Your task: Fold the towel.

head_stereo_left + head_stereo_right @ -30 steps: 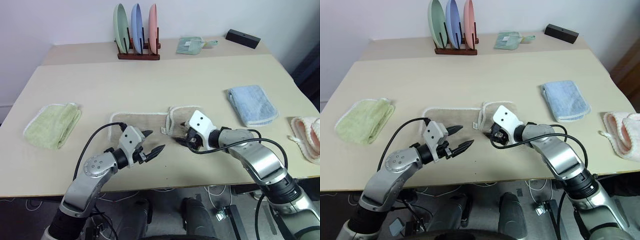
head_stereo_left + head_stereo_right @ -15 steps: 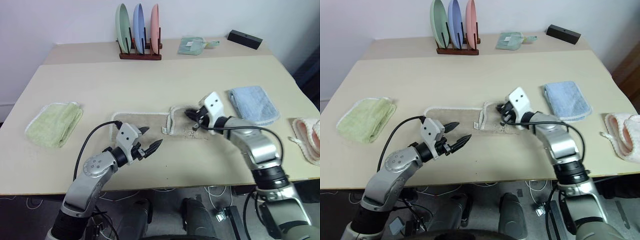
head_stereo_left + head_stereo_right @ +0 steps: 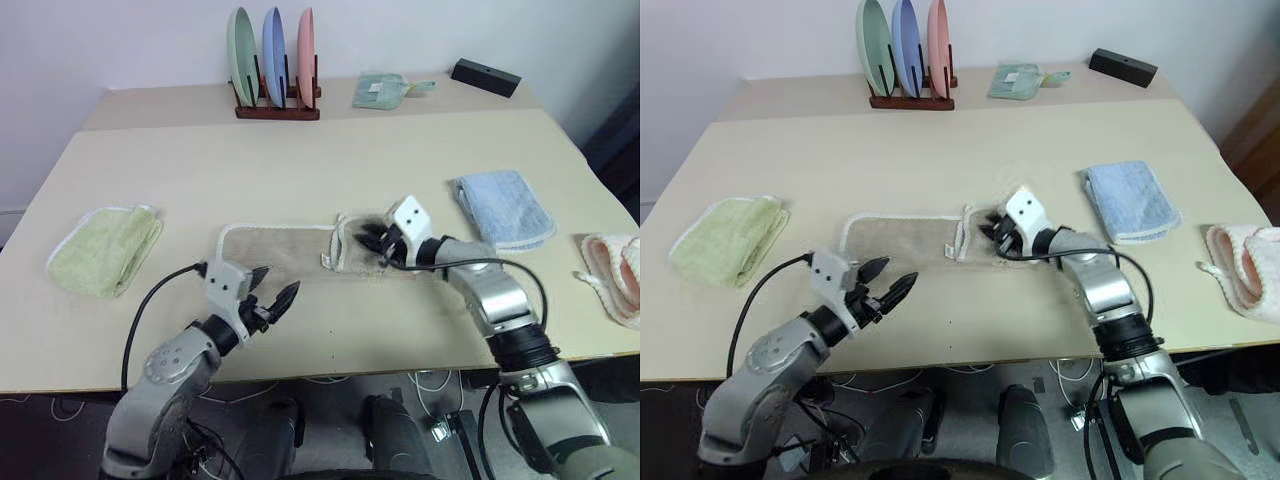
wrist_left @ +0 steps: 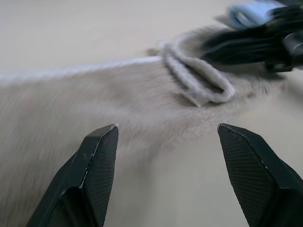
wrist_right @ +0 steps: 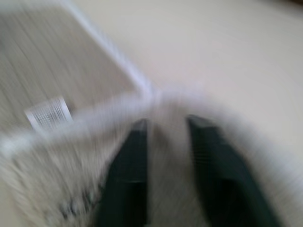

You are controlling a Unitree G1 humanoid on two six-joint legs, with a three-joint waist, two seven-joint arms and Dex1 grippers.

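The towel [image 3: 275, 245] is a beige cloth with white corded edging, lying flat in the middle of the table. Its right end is doubled over into a small raised fold [image 4: 199, 85]. My right gripper [image 3: 368, 240] rests on that fold, pointing left. Its fingers [image 5: 128, 165] stand apart, with the corded rim and blurred cloth between them. My left gripper [image 3: 279, 279] hovers open just in front of the towel's near edge, left of the middle, with nothing between its fingers [image 4: 99, 161].
A folded green towel [image 3: 105, 250] lies at the left and a folded blue towel [image 3: 505, 208] at the right. A pink-and-white cloth [image 3: 615, 270] sits at the right edge. A plate rack [image 3: 275, 60], a small green cloth [image 3: 385, 90] and a black box [image 3: 485, 77] stand at the back.
My right gripper moved away from the table's front edge onto the towel's folded end, and its fingers, shut half a second ago, have parted. My left arm drew back and left, jaws just as wide.
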